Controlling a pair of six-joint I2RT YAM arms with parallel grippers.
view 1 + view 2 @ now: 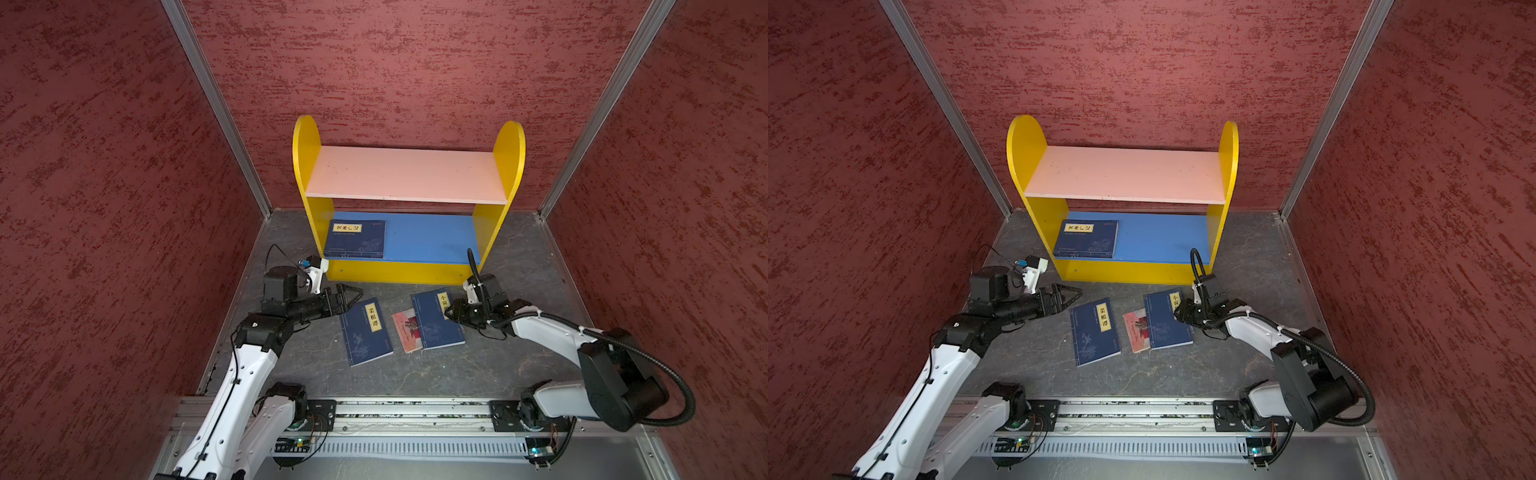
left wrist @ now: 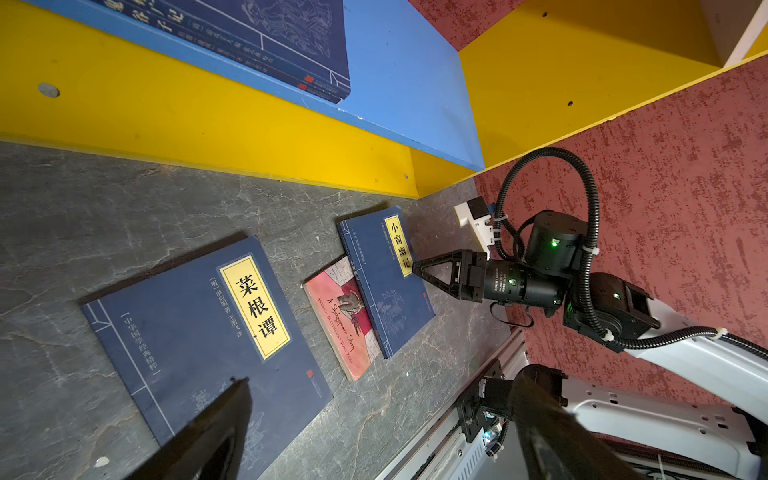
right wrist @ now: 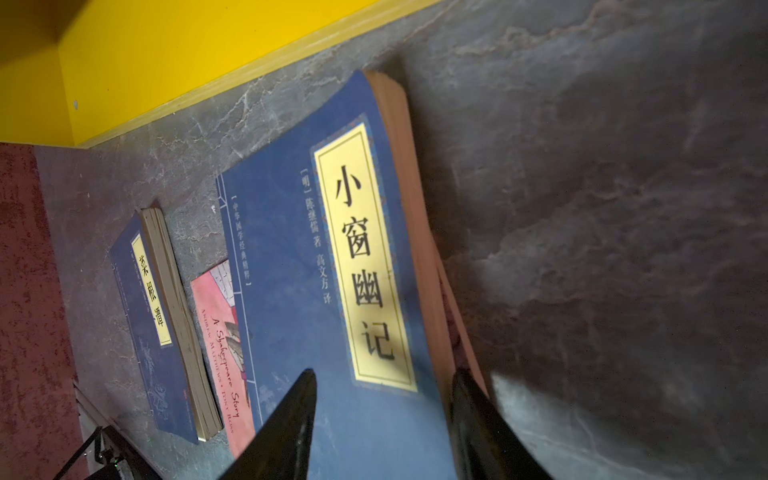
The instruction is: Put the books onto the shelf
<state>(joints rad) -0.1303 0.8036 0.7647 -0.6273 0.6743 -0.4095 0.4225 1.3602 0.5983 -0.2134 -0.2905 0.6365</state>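
navy book [image 3: 291, 232] fore-edge sits between right end effector [image 3: 382, 395] fingers

The shelf [image 1: 407, 174] stands upright, with yellow round-topped sides, a bare pale pink upper board and a blue lower board. A navy shelved book [image 1: 355, 239] lies flat at the lower board's left end. On the floor [image 1: 415, 374] in front, face up, lie the navy 菜根谭 book [image 1: 365, 332], the pink Shakespeare book [image 1: 405, 332], and the navy 小窗幽记 book [image 1: 434, 322], which overlaps the pink one's right side.
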